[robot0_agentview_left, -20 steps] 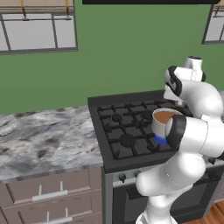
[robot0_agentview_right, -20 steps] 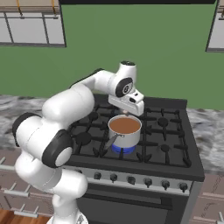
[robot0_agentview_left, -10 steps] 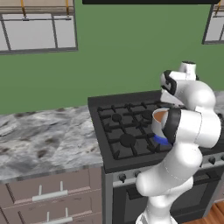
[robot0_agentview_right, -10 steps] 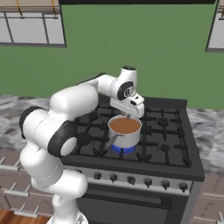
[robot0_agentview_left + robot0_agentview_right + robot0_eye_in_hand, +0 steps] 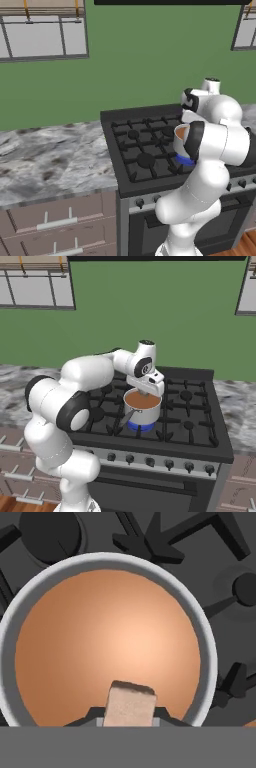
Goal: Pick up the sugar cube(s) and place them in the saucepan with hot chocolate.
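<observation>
While the jaws pinch the sugar cube (image 5: 129,706) right over the saucepan (image 5: 142,408) (on the stove), the drop seems next: just spread them.

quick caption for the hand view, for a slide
Gripper holds the sugar cube over the saucepan of hot chocolate.

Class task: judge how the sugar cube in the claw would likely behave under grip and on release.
The sugar cube looks blocky and flat-faced, so probably stiff and unlikely to roll. Its grainy surface suggests it may crumble. Released here, it would likely drop into the saucepan.
</observation>
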